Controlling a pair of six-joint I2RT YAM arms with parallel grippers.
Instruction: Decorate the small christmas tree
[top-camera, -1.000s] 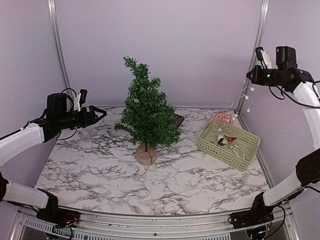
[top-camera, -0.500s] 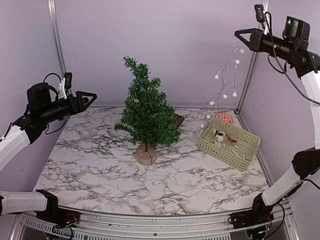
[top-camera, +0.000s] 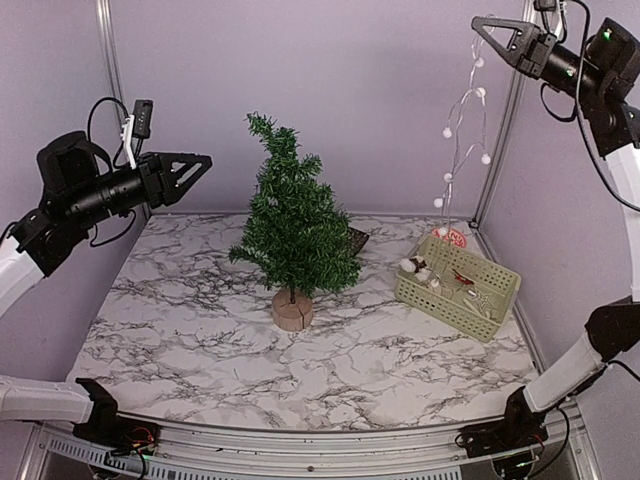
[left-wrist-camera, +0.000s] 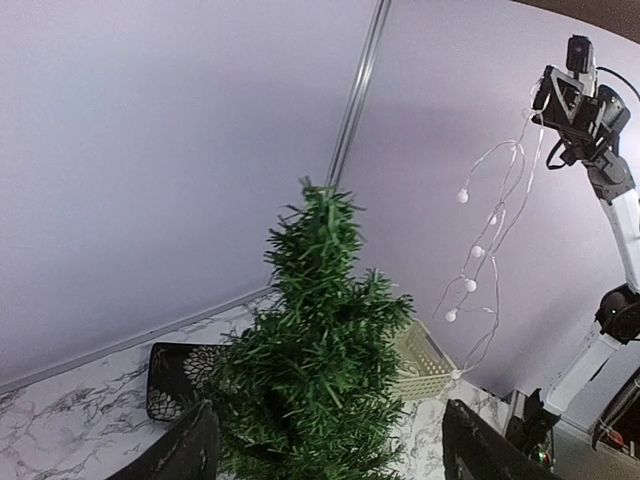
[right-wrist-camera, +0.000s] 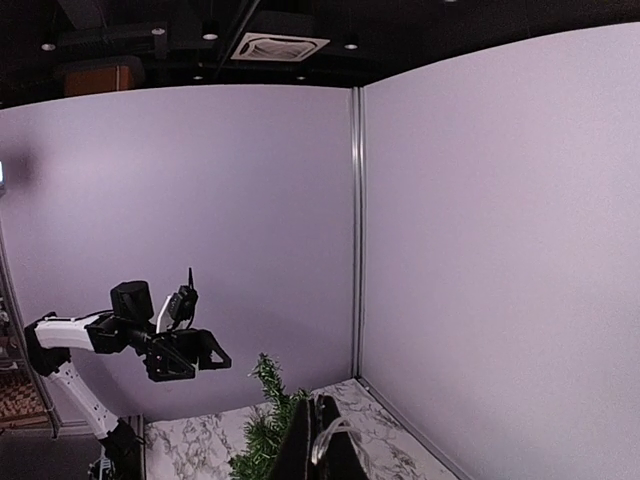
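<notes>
Right hand (top-camera: 485, 27), raised high at the right, is pinching a light string (top-camera: 463, 125) that hangs down to the basket (top-camera: 445, 308). Left hand (top-camera: 195, 172) hovers spread, left of the tree (top-camera: 296, 225), which stands upright mid-surface (top-camera: 200, 340), apart from both hands.

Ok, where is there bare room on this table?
The table is bare across the whole near strip in front of the tree and basket, and on the left between tree and wall. The back right is crowded: basket, a dark patterned item behind the tree, and the light string hanging from the right gripper.
</notes>
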